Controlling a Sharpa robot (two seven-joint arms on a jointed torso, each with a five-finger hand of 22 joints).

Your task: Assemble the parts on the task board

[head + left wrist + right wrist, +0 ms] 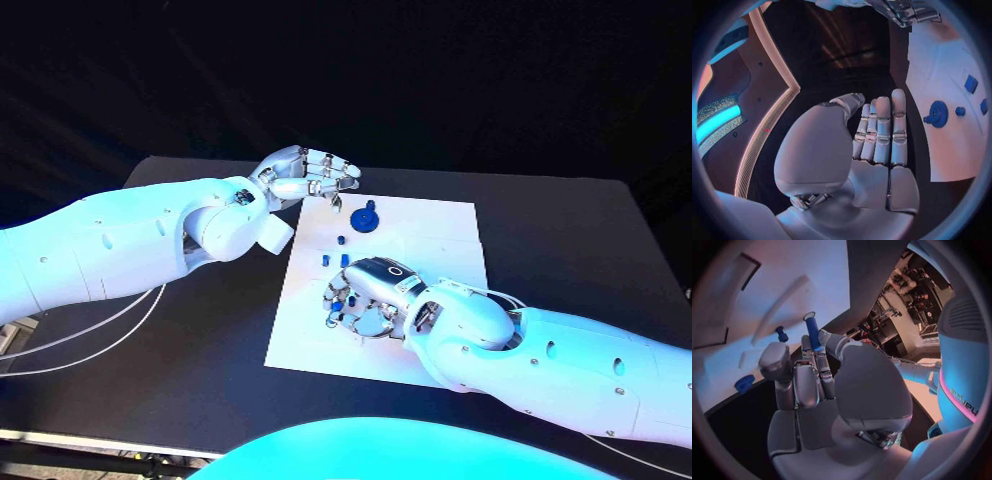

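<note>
The left hand (306, 173), smooth silver metal on a glossy white arm, hovers at the far left corner of the task board (433, 250). Its fingers (882, 131) lie straight and pressed side by side, with nothing in them. The matte black counter (577, 240) carries the board, a flat white rectangular plate. Just beside the left hand, a round blue disc with a short stub (364, 217) lies on the board's far part; in the left wrist view it reads as a thick ring-faced wheel (937, 113). Small blue pegs (342, 240) sit near it toward the board's middle. Further right and nearer, the right hand (369, 295) is held well above the board's near half, its fingers (807, 382) curled around a slim blue cylindrical pin (812, 331) with a pale rounded tip. The pin stands up out of the grip. More small blue pieces (336, 300) lie beside that hand.
</note>
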